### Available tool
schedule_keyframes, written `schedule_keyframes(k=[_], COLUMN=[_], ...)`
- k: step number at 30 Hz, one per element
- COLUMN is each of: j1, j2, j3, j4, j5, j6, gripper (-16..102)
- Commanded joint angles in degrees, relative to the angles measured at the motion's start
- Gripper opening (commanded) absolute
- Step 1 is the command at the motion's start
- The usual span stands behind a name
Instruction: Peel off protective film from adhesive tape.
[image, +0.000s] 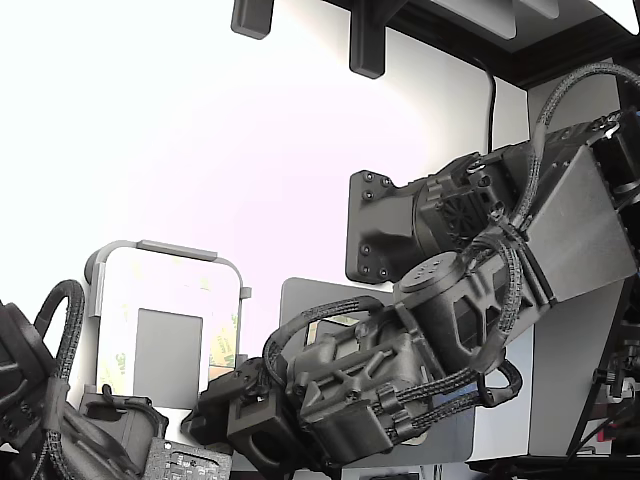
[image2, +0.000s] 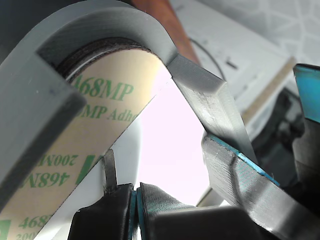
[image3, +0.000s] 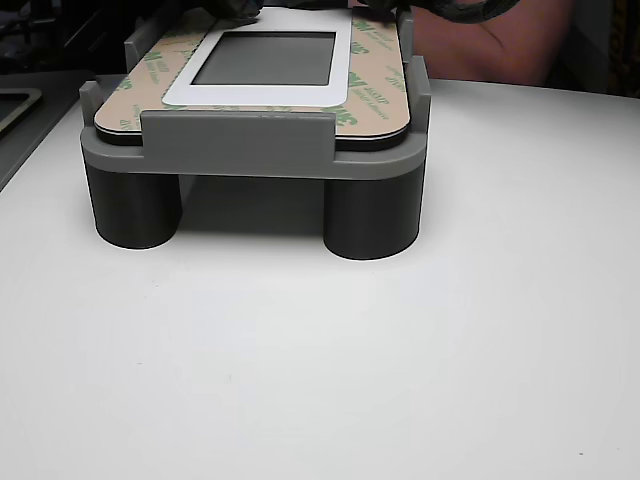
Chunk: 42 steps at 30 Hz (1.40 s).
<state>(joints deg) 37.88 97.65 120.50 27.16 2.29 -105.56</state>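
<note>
The white rounded panel (image: 165, 290) lies in a grey fixture (image3: 240, 140) on the table. Pale-yellow protective film (image2: 95, 120) with green print covers the adhesive tape along the panel's edges; the tape under it does not show. Film strips (image3: 376, 75) also show on the panel's long sides in the other view. My gripper (image2: 135, 194) sits at a rounded corner of the panel, right against the film's edge, its fingers (image2: 102, 215) pressed together. A thin grey sliver (image2: 109, 170) stands up beside them; whether film is pinched I cannot tell. In the exterior view my gripper (image: 222, 398) is at the panel's lower right corner.
The fixture stands on two dark round legs (image3: 372, 215) on a white table (image3: 320, 380). Its raised grey rim (image2: 200, 85) curves close around my fingers. A second dark arm (image: 60, 420) sits at the exterior view's lower left. A reddish-brown shape (image3: 480, 40) lies behind the fixture.
</note>
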Motion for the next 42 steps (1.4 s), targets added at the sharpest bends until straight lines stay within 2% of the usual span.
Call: schedule_keyframes(k=[1,42], j1=[-0.3,-0.3], j2=[1.3,1.4], j3=[-1.7,-1.6], j4=[-0.1,0.3], j5=[-0.2,-0.7], j6=[0.1,1.8], gripper=[-2,3])
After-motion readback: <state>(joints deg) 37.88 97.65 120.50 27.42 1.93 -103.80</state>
